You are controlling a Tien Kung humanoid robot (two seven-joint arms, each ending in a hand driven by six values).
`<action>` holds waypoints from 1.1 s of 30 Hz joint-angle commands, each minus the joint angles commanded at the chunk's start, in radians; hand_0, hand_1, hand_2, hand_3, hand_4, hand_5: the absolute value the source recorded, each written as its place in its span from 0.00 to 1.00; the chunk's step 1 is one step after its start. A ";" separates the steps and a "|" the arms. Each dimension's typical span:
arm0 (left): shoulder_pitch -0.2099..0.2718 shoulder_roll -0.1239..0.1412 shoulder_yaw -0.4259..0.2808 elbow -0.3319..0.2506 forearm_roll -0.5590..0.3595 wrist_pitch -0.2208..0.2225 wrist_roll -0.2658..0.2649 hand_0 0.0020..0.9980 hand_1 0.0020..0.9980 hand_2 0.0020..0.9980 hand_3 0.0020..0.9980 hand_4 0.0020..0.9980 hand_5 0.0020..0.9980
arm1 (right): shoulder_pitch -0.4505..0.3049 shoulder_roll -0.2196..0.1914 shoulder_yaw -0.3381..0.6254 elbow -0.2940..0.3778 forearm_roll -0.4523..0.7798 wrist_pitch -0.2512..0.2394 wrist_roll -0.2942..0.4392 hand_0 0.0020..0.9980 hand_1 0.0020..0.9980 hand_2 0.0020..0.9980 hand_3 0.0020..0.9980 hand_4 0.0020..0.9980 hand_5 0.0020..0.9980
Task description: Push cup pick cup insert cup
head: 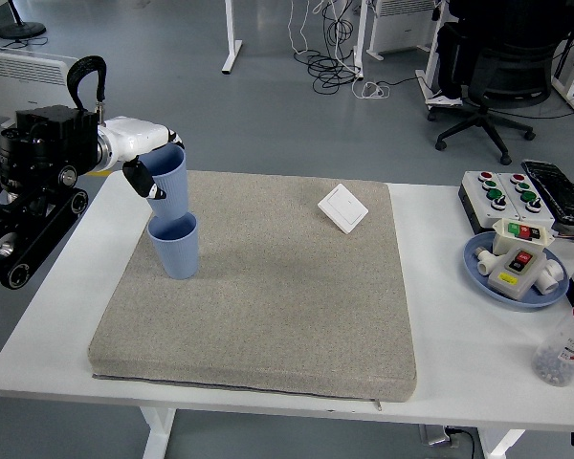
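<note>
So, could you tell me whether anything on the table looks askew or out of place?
Only slightly: the held cup, gripped by the left hand, leans a little as its base enters the standing cup on the grey mat. Nothing looks spilled or damaged.
</note>
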 joint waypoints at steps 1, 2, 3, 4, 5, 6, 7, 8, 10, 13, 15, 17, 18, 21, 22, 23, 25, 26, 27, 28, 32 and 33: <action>0.000 -0.001 0.003 0.002 0.001 0.000 -0.001 0.47 0.47 0.45 0.42 0.37 0.00 | 0.000 0.000 0.000 0.000 0.000 0.000 0.000 0.69 0.60 0.60 0.55 0.11 0.43; 0.000 -0.003 0.006 0.007 0.004 0.000 -0.001 0.47 0.47 0.45 0.42 0.37 0.00 | -0.001 0.000 0.000 0.000 0.000 0.000 0.000 0.69 0.60 0.60 0.55 0.11 0.43; 0.000 -0.005 0.009 0.012 0.002 0.000 0.000 0.48 0.47 0.45 0.42 0.38 0.00 | -0.001 0.000 -0.001 0.000 0.000 0.000 0.000 0.69 0.60 0.60 0.55 0.11 0.43; 0.000 -0.005 0.011 0.015 -0.001 0.000 0.000 0.48 0.47 0.45 0.42 0.38 0.00 | -0.002 0.000 -0.001 0.000 0.001 0.001 0.000 0.69 0.60 0.60 0.55 0.11 0.43; 0.001 -0.005 0.013 0.016 -0.004 0.000 0.000 0.48 0.47 0.45 0.42 0.38 0.00 | -0.002 0.000 -0.002 0.000 0.001 0.001 0.000 0.69 0.60 0.60 0.55 0.11 0.43; 0.002 -0.005 0.015 0.017 -0.006 0.000 -0.001 0.48 0.47 0.45 0.42 0.38 0.00 | -0.002 0.000 -0.002 0.000 0.001 0.001 0.000 0.69 0.60 0.60 0.55 0.11 0.43; 0.004 -0.004 0.018 0.014 -0.010 0.000 0.000 0.48 0.47 0.45 0.42 0.38 0.00 | -0.003 0.000 -0.002 0.000 0.002 0.001 0.000 0.69 0.60 0.60 0.55 0.11 0.43; 0.005 -0.003 0.021 0.012 -0.013 0.000 0.000 0.48 0.47 0.45 0.42 0.38 0.00 | -0.004 0.000 -0.002 0.000 0.003 0.001 0.001 0.69 0.60 0.60 0.55 0.11 0.43; 0.006 -0.003 0.025 0.011 -0.016 0.000 0.001 0.48 0.47 0.45 0.42 0.38 0.00 | -0.005 0.000 -0.002 0.000 0.003 0.001 0.001 0.69 0.60 0.60 0.55 0.11 0.43; 0.006 -0.003 0.031 0.013 -0.014 0.000 0.002 0.48 0.47 0.45 0.42 0.38 0.00 | -0.005 0.000 -0.002 0.000 0.002 0.001 0.001 0.69 0.60 0.60 0.55 0.11 0.43; 0.006 -0.003 0.030 0.018 -0.013 0.000 0.002 0.48 0.47 0.45 0.42 0.39 0.00 | -0.006 0.000 -0.003 0.000 0.003 0.001 0.001 0.69 0.60 0.60 0.54 0.11 0.43; 0.006 -0.002 0.031 0.022 -0.012 0.000 0.004 0.48 0.47 0.45 0.42 0.39 0.00 | -0.006 0.000 -0.003 0.000 0.003 0.001 0.001 0.69 0.60 0.60 0.54 0.11 0.43; 0.007 -0.002 0.032 0.023 -0.013 0.000 0.005 0.48 0.47 0.45 0.42 0.39 0.00 | -0.006 0.000 -0.004 0.000 0.004 0.001 0.001 0.69 0.60 0.60 0.54 0.11 0.43; 0.009 -0.001 0.036 0.022 -0.020 0.000 0.006 0.48 0.47 0.45 0.42 0.39 0.00 | -0.007 0.000 -0.004 0.000 0.005 0.001 0.001 0.69 0.60 0.60 0.55 0.11 0.43; 0.010 -0.001 0.040 0.022 -0.022 0.000 0.006 0.48 0.47 0.45 0.42 0.39 0.00 | -0.007 0.000 -0.005 0.000 0.005 0.001 0.001 0.69 0.60 0.60 0.55 0.11 0.43; 0.011 -0.001 0.042 0.022 -0.023 0.000 0.006 0.48 0.47 0.45 0.42 0.39 0.00 | -0.007 0.000 -0.005 0.000 0.005 0.001 0.001 0.69 0.60 0.60 0.55 0.11 0.43; 0.011 -0.002 0.045 0.023 -0.024 0.000 0.005 0.48 0.47 0.45 0.42 0.39 0.00 | -0.007 0.000 -0.005 0.000 0.005 0.002 0.001 0.69 0.60 0.60 0.55 0.11 0.43; 0.011 -0.003 0.045 0.024 -0.025 0.000 0.004 0.48 0.47 0.45 0.42 0.39 0.00 | -0.007 -0.001 -0.006 0.000 0.005 0.002 0.001 0.69 0.60 0.60 0.55 0.11 0.43; 0.012 -0.003 0.045 0.024 -0.025 0.000 0.003 0.48 0.48 0.45 0.43 0.41 0.00 | -0.007 -0.001 -0.006 0.000 0.005 0.002 0.001 0.69 0.60 0.60 0.55 0.11 0.43; 0.012 -0.003 0.045 0.024 -0.028 0.000 0.002 0.48 0.48 0.45 0.43 0.41 0.00 | -0.007 -0.001 -0.006 0.000 0.006 0.002 0.001 0.69 0.60 0.60 0.55 0.11 0.43; 0.011 -0.003 0.044 0.023 -0.035 0.000 -0.002 0.48 0.48 0.45 0.43 0.41 0.00 | -0.006 -0.001 -0.007 0.000 0.006 0.002 0.001 0.69 0.60 0.60 0.55 0.11 0.43; 0.011 -0.002 0.043 0.023 -0.038 0.000 -0.004 0.49 0.52 0.49 0.45 0.46 0.00 | -0.006 -0.001 -0.007 0.000 0.006 0.002 0.001 0.69 0.60 0.60 0.55 0.11 0.43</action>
